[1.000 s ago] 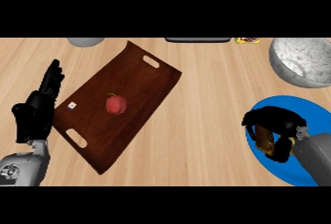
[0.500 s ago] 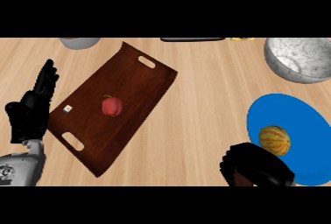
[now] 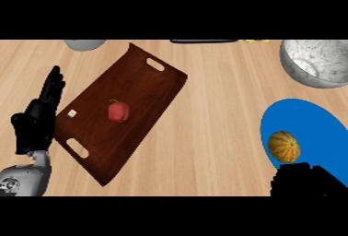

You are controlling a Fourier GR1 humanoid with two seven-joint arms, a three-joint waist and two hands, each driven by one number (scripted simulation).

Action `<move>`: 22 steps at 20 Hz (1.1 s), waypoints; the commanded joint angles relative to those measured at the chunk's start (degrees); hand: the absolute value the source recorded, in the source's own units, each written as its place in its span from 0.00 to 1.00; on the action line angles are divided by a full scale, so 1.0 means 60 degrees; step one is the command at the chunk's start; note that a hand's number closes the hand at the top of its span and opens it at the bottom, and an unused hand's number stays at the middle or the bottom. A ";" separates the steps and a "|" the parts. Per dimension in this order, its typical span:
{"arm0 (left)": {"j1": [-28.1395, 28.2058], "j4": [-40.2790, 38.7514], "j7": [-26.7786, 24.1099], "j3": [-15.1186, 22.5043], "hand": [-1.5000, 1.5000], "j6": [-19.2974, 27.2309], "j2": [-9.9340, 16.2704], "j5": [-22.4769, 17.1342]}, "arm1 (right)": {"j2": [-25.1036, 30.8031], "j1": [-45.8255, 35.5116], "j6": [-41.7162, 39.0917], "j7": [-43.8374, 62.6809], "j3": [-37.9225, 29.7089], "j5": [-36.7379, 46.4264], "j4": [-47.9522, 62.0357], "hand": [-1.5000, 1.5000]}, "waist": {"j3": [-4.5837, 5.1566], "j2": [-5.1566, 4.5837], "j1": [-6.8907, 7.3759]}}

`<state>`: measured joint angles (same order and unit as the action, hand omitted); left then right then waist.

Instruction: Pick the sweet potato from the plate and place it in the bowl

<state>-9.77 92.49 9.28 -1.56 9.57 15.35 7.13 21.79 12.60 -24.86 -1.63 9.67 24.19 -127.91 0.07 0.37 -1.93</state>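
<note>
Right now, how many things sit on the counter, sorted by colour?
Blue: 1, the plate
Orange: 1, the striped squash on that plate
Brown: 1, the wooden tray
Red: 1, the bell pepper on the tray
Grey: 2, the speckled bowl and a part-hidden item at the top edge
Black: 1, a part-hidden item at the top edge
Yellow: 1, a part-hidden item at the top edge
Total: at least 8

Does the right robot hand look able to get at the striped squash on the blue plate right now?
Probably yes. The right robot hand sits at the near edge of the blue plate, just below the striped squash, with nothing between them.
</note>
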 commanded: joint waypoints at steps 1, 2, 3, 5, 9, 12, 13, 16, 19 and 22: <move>0.0338 0.0618 0.0058 0.0227 0.50 0.0047 -0.0223 0.0080 | -0.0131 0.0455 0.0361 0.0654 -0.1539 -0.0567 -0.0877 1.00 | -0.0013 -0.0021 0.0198; 0.0030 0.0624 0.0480 0.0101 0.50 -0.0210 0.0064 -0.0031 | 0.0001 -0.0134 0.0133 0.1221 -0.2240 -0.1101 -0.1037 1.00 | -0.0010 -0.0033 0.0229; -0.0179 -0.0380 -0.0255 0.0212 0.50 -0.0063 -0.0164 0.0228 | -0.0007 -0.0449 -0.0047 0.1778 -0.2479 -0.1458 -0.1062 1.00 | -0.0001 -0.0074 0.0190; -0.0197 0.0106 0.0118 0.0128 0.50 -0.0169 -0.0074 0.0131 | 0.0161 -0.1077 -0.0080 0.1446 -0.3562 -0.2256 0.0066 1.00 | -0.0012 -0.0069 0.0289; -0.0732 -0.0160 0.0357 0.0060 0.50 -0.0155 -0.0177 0.0107 | 0.0451 -0.3401 0.0106 0.1927 -0.4368 -0.2907 0.2268 1.00 | -0.0011 -0.0109 0.0430; -0.0428 -0.0267 -0.0129 0.0145 0.50 -0.0169 -0.0425 0.0123 | 0.0583 -0.4140 0.0223 0.1801 -0.4553 -0.2841 0.3502 1.00 | -0.0012 -0.0090 0.0417; -0.0935 -0.0271 0.0417 0.0152 0.50 -0.0154 -0.0242 0.0364 | 0.0442 -0.4546 0.0555 0.1862 -0.4259 -0.2356 0.3931 1.00 | -0.0014 -0.0094 0.0427; -0.0145 0.0107 -0.0093 0.0163 0.50 -0.0204 -0.0276 0.0313 | 0.1074 -0.5206 0.0595 0.0361 -0.5316 -0.2539 0.6089 1.00 | -0.0021 -0.0106 0.0531; -0.0527 -0.0629 -0.0370 -0.0027 0.50 -0.0354 -0.0322 0.0128 | 0.1108 -0.6000 0.1187 -0.0441 -0.5398 -0.2122 0.7770 1.00 | -0.0019 -0.0125 0.0490; -0.1143 -0.0409 0.0426 -0.0178 0.50 -0.0517 -0.0058 0.0071 | 0.1653 -0.6863 0.1842 -0.1532 -0.5353 -0.1158 0.9404 1.00 | -0.0028 -0.0161 0.0608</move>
<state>-13.60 90.42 9.02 -1.63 7.52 13.95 8.16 29.52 -22.78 -18.67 -4.30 -21.91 11.94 -82.90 -0.05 -0.38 1.21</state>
